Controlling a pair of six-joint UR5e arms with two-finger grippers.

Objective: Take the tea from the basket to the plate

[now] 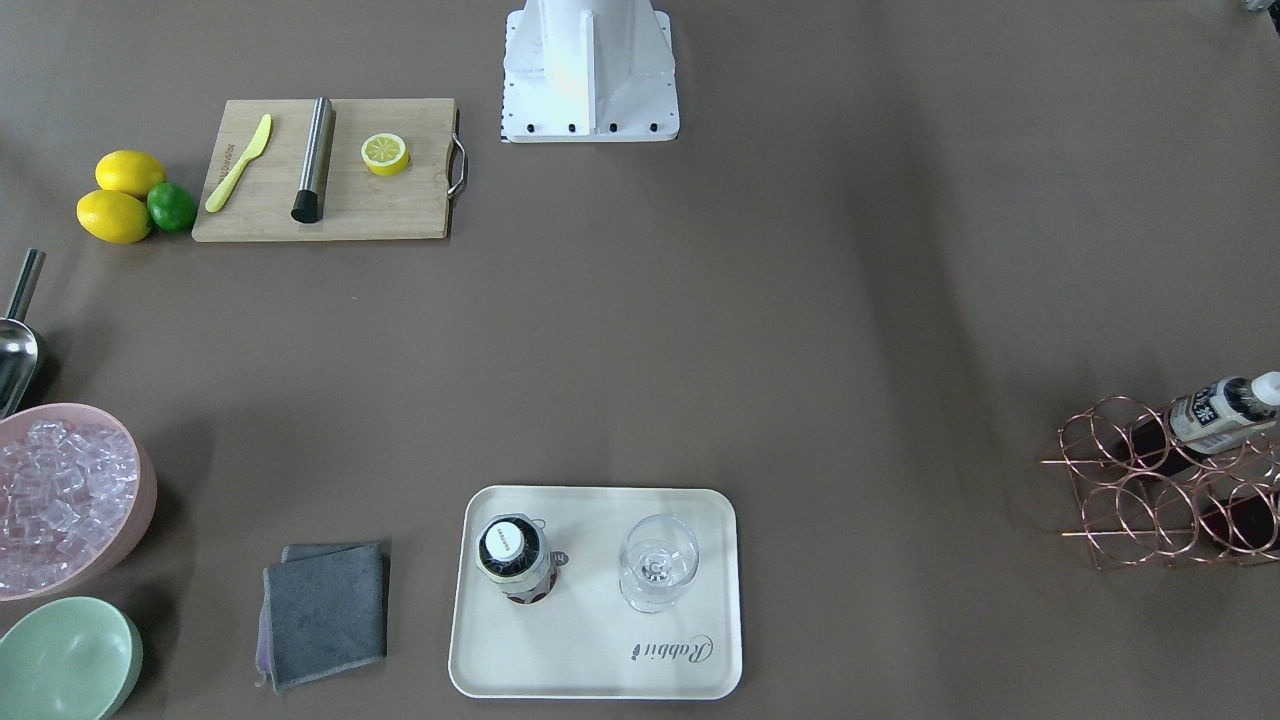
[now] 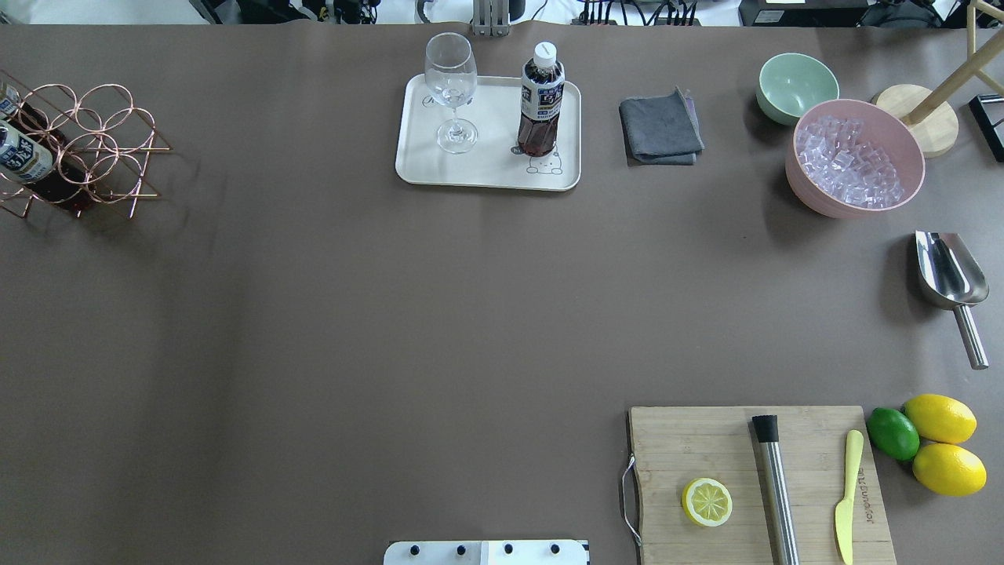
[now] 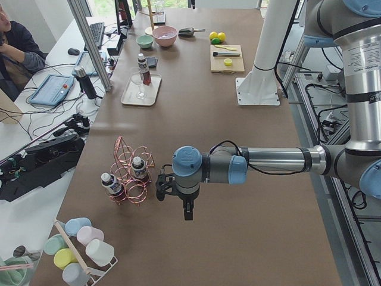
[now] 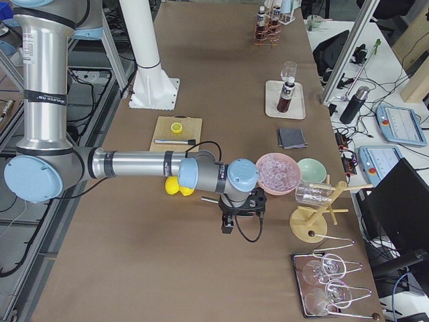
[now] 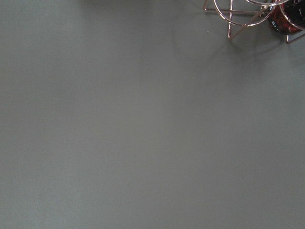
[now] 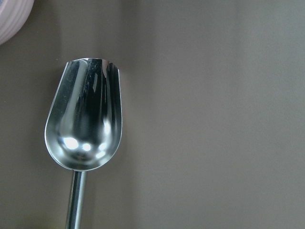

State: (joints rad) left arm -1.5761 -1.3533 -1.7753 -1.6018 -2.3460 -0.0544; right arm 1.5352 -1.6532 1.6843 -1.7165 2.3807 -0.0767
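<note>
the tea stands upright on the plate, likely placed for serving; other bottles lie slotted in the basket. left gripper and right gripper hang over the tabletop; i cannot tell their opening.

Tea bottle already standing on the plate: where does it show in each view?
Front-facing: tea bottle bottom centre, left half of plate.
Overhead: bottle top centre, plate's right half.
Exterior left: bottle upper left, far.
Exterior right: bottle upper right.
Left wrist: not in it.
Right wrist: not in it.
Landmark: the wine glass beside it on the plate.
</note>
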